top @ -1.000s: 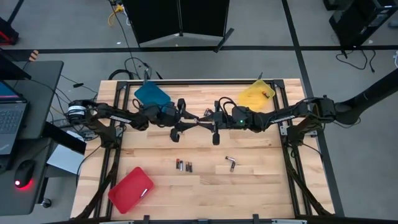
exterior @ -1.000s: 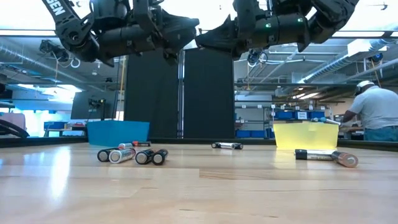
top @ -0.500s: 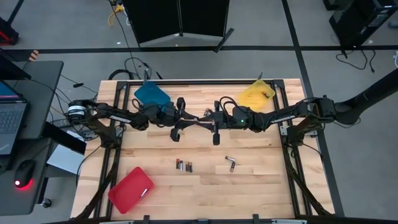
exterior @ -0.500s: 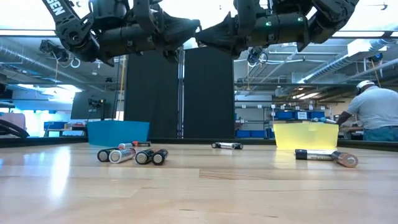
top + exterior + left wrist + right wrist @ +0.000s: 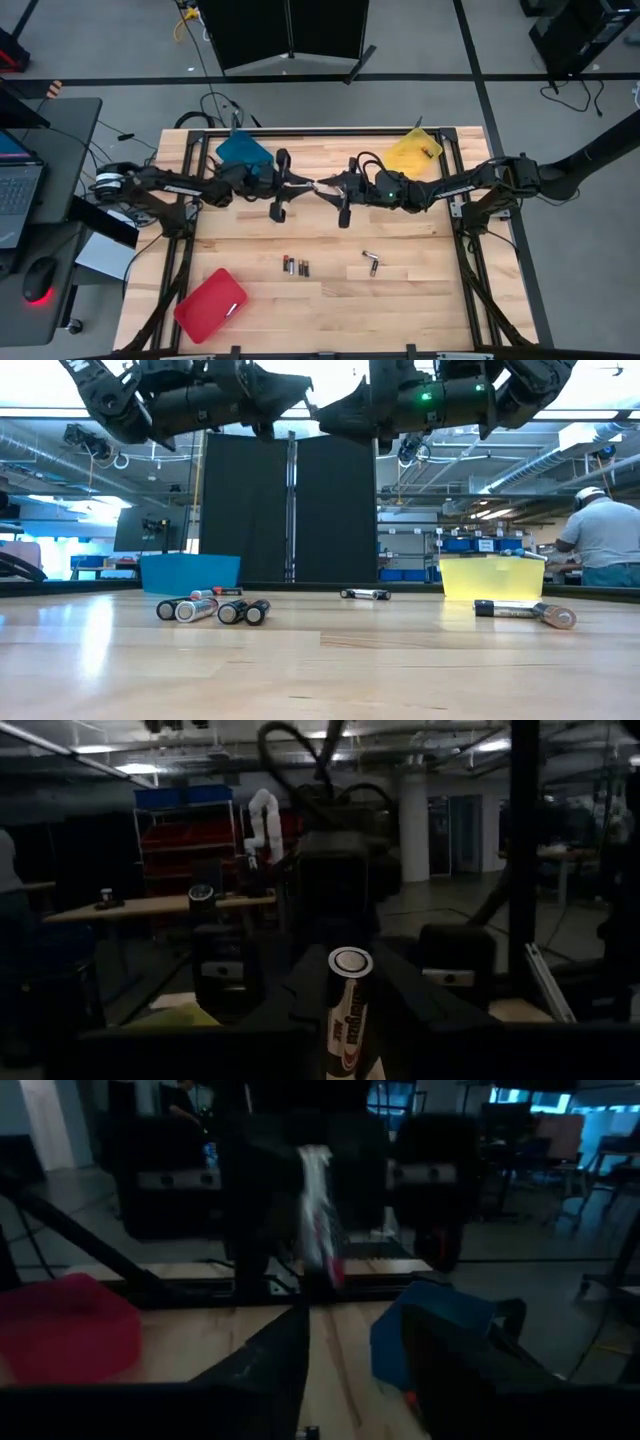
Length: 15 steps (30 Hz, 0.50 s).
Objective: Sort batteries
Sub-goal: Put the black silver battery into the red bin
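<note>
- The left end effector (image 5: 300,186) and the right end effector (image 5: 328,188) meet tip to tip, high above the far middle of the table (image 5: 330,300).
- A battery (image 5: 347,1015) stands up between the left end effector's fingers, which are closed on it.
- From the right wrist, the same battery (image 5: 318,1215) shows straight ahead, just past the right end effector's tips. The right fingers are partly open.
- Four batteries (image 5: 212,609) lie side by side on the table, well below both end effectors.
- Two more batteries (image 5: 371,261) lie touching, to the right of those four.
- One more battery (image 5: 364,594) lies far back on the table.
- A blue tray (image 5: 245,152) sits at the far left, a yellow tray (image 5: 411,154) at the far right, and a red tray (image 5: 208,303) at the near left.
- A person (image 5: 606,539) stands in the room behind the table.
</note>
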Each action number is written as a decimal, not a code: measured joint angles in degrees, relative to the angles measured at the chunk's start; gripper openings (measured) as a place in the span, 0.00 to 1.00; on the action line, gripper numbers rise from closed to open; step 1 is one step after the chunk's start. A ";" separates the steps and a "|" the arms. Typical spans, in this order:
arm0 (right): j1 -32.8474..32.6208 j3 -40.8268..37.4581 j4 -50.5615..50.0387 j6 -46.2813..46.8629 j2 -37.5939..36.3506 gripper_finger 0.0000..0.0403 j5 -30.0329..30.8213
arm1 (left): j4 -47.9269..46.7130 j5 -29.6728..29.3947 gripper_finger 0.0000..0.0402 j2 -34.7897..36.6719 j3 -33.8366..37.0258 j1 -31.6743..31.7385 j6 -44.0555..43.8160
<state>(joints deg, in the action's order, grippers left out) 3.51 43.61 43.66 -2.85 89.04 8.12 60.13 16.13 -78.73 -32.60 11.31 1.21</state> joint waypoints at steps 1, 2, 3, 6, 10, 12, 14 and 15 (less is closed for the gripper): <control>0.08 -0.02 -0.28 -0.44 0.01 0.44 0.54 | -1.79 0.44 0.14 1.34 0.00 -0.07 0.34; 0.15 -0.02 -0.54 -0.70 0.01 0.46 0.67 | -3.49 0.82 0.14 2.81 0.00 -0.14 0.88; 0.28 -0.02 -0.86 -0.87 0.01 0.47 0.77 | -5.32 1.44 0.14 4.26 -0.01 -0.17 1.43; 0.83 -0.02 -2.83 -1.29 0.01 0.48 0.76 | -14.80 3.49 0.14 9.29 -1.07 -0.18 1.60; 2.14 -0.04 -7.66 -0.44 0.01 0.42 4.53 | -34.72 4.87 0.14 16.14 -5.49 -2.06 2.13; 2.83 -0.07 -10.72 -0.36 0.01 0.35 6.51 | -48.60 3.98 0.14 18.63 -8.98 -3.74 3.05; 3.27 -0.11 -12.97 -0.03 0.03 0.28 7.29 | -62.47 1.29 0.14 20.22 -12.70 -6.13 3.06; 3.45 -0.11 -13.95 0.13 0.03 0.24 7.33 | -68.76 -0.18 0.14 20.63 -14.68 -7.58 2.69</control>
<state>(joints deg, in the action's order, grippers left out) 6.96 43.51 29.71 -2.72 89.08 15.45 -8.63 15.95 -58.10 -47.28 3.72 3.90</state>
